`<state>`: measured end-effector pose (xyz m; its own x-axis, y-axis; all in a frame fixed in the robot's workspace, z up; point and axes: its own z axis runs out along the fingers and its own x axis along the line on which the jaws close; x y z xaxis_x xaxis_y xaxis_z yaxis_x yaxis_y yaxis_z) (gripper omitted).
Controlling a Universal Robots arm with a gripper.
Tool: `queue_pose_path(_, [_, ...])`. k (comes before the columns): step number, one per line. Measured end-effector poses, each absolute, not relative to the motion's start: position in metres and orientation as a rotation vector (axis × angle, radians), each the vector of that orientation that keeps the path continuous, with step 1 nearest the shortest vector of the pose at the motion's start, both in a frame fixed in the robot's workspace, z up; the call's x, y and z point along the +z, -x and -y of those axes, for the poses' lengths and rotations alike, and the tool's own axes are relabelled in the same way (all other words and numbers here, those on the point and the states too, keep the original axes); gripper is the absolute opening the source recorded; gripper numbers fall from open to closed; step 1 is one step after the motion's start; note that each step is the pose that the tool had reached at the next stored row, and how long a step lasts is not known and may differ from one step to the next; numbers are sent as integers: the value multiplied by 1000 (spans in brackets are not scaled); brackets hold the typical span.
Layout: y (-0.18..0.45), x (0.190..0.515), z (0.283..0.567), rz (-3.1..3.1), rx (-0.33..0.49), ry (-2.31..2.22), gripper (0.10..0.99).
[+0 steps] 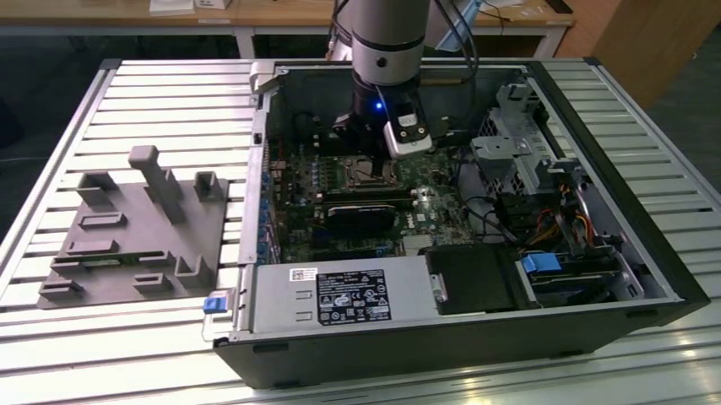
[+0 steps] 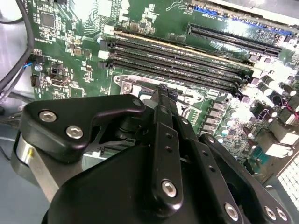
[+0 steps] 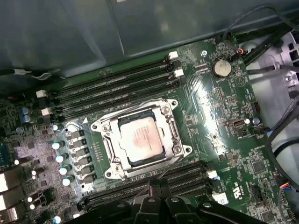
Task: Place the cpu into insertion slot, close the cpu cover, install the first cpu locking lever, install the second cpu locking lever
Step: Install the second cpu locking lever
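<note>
Inside the open computer case (image 1: 664, 278), on the green motherboard (image 3: 219, 116): cpu (image 3: 141, 139), seated in the insertion slot (image 1: 366, 173), dull metal top visible through the window of the cpu cover (image 3: 174, 136). Cover lies flat over the chip; placing and closing read as done. Thin wire locking levers (image 3: 148, 101) run along the socket's edges; whether either is latched cannot be told. Gripper (image 2: 167, 94), just beside the socket's edge nearest the memory slots (image 2: 187, 58), fingers pressed together at the tips, with nothing seen between them.
</note>
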<state>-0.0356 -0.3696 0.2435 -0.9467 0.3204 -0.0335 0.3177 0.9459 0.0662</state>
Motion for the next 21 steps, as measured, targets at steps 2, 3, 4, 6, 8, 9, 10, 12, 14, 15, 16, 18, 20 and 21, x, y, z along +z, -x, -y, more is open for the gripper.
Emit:
queue_pose_path(2, [37, 243, 371, -3058, 113, -497, 102])
queue_pose_path(3, [38, 242, 372, -3059, 119, -493, 102])
queue_pose_path(4, [39, 241, 373, -3060, 123, -489, 102])
queue_pose_path(6, [40, 239, 374, -3061, 125, -483, 102])
queue_pose_path(8, [42, 238, 376, -3062, 127, -478, 102])
queue_pose_path(9, [43, 237, 377, -3063, 130, -476, 102])
queue_pose_path(10, [44, 236, 378, -3064, 133, -473, 102])
queue_pose_path(12, [46, 234, 380, -3065, 139, -467, 102])
queue_pose_path(14, [48, 231, 382, -3066, 145, -462, 102])
queue_pose_path(15, [49, 230, 383, -3067, 148, -459, 102])
queue_pose_path(16, [50, 229, 384, -3068, 150, -456, 102])
queue_pose_path(18, [53, 226, 385, -3069, 156, -450, 102])
queue_pose_path(20, [55, 223, 386, -3070, 162, -444, 102])
queue_pose_path(21, [56, 222, 387, -3071, 165, -442, 102])
